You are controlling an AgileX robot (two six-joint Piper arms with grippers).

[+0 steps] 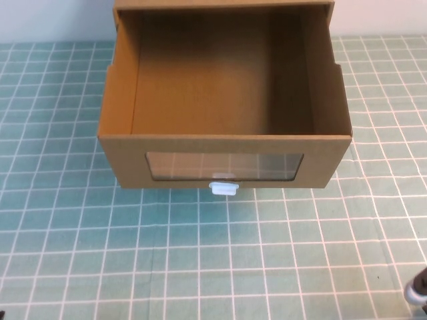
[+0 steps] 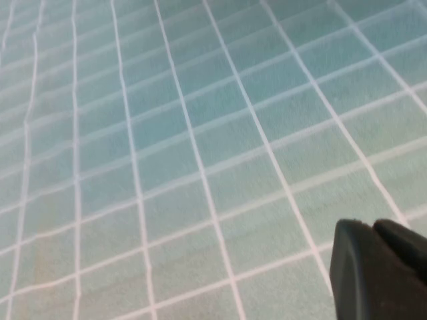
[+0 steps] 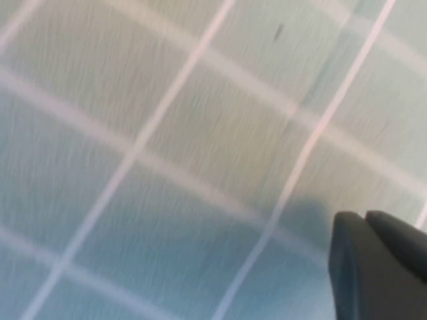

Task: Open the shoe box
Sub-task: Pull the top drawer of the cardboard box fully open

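The brown cardboard shoe box (image 1: 223, 143) stands at the middle back of the table, its drawer slid out toward me and showing an empty inside. Its front panel has a clear window (image 1: 225, 166) with a small white pull tab (image 1: 223, 188) under it. My right gripper (image 1: 417, 293) sits low at the near right corner, well away from the box; in the right wrist view it (image 3: 363, 217) is shut over bare mat and holds nothing. In the left wrist view my left gripper (image 2: 370, 225) is shut and empty, above the mat.
A teal mat with a white grid (image 1: 200, 253) covers the table around the box. A pale wall (image 1: 53, 20) runs behind it.
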